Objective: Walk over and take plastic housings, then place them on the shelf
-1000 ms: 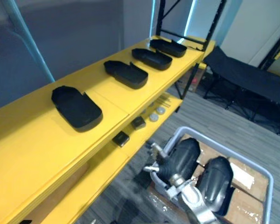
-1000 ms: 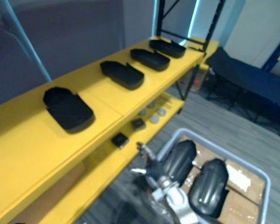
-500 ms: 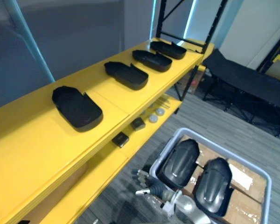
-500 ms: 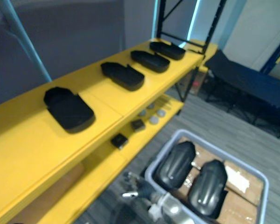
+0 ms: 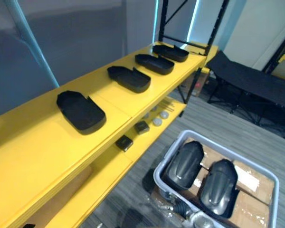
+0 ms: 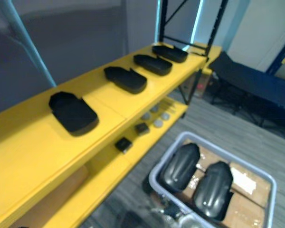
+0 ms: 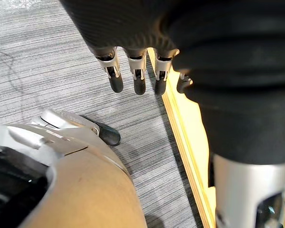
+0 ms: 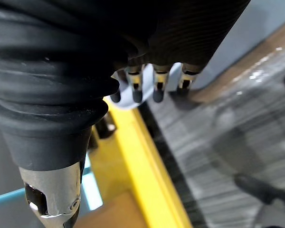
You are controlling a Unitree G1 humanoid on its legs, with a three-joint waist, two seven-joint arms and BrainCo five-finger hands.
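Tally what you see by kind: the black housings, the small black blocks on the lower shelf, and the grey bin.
Black housings: 6, with 4 on the top shelf and 2 in the grey bin
Small black blocks: 2
Grey bin: 1
Total: 9

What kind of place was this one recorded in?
Probably a factory-style or lab work area: a yellow shelf holding a row of black plastic housings, and a grey bin with more beside it.

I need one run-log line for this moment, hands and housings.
left hand: open, empty | right hand: open, empty | yellow top shelf: four black plastic housings | grey bin: two black domed housings
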